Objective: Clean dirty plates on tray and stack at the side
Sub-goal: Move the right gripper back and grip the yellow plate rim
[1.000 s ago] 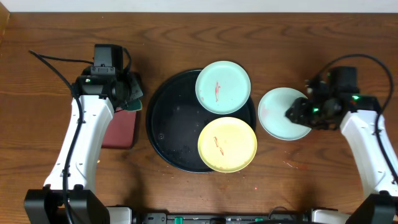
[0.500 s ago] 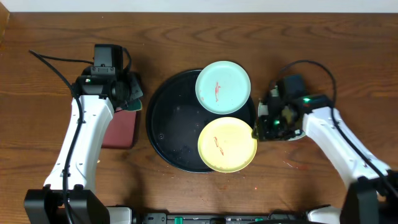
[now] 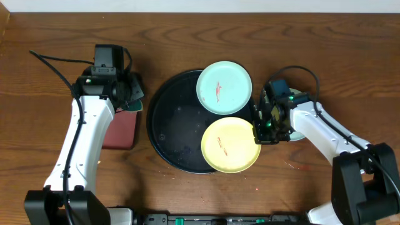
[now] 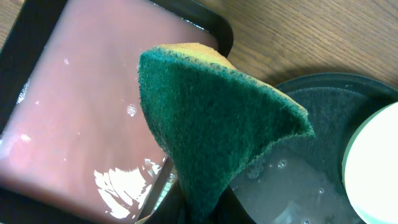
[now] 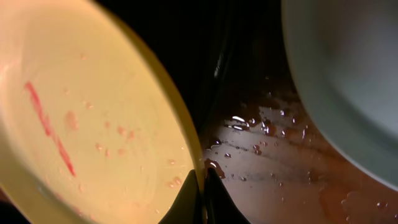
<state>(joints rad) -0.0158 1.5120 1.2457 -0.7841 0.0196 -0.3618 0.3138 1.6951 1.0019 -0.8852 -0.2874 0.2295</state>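
- The yellow plate (image 3: 229,145) is the one in hand. It lies on the black tray (image 3: 164,125), and a red smear is seen on it.
- Its right rim is pinched by the right gripper (image 5: 203,198), jaws closed on it.
- A green sponge (image 4: 211,124) is held in the left gripper (image 4: 204,208), jaws closed.
- One mint plate (image 5: 348,74) lies aside on the tabletop (image 3: 312,37).
- Next, the yellow plate should likely be moved left to the middle of the black tray.
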